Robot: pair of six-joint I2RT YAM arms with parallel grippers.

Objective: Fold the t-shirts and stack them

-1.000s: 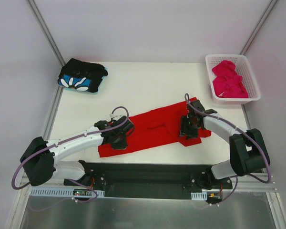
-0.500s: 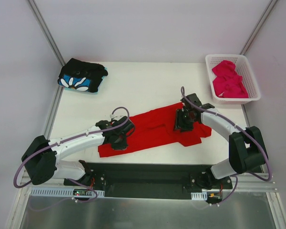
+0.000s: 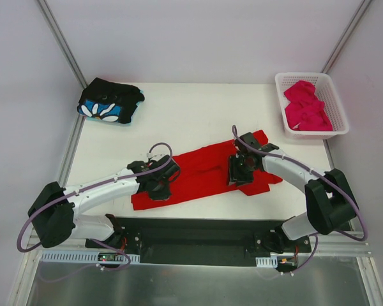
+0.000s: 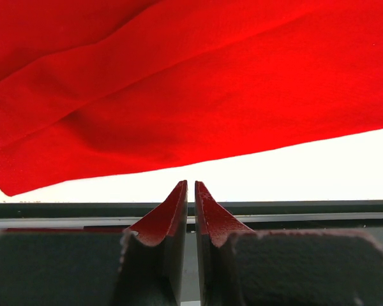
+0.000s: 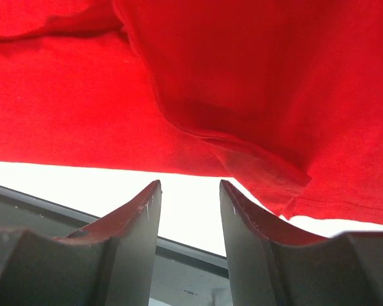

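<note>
Done: black t-shirt [image 3: 108, 102] folded, far-left corner | Pending: red t-shirt [image 3: 204, 173] mid-table, appears part-folded; pink t-shirt [image 3: 306, 107] bunched in basket [image 3: 279, 95]; stacking | Hands: left gripper [image 4: 191, 186] jaws together, empty; right gripper [image 5: 190, 186] jaws apart, empty

Red t-shirt [image 3: 204, 172] — flat diagonal strip

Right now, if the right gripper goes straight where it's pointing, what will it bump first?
Probably the red t-shirt, at its folded edge. The right gripper aims at a strip of bare table just before the cloth, so it might touch that first.
</note>
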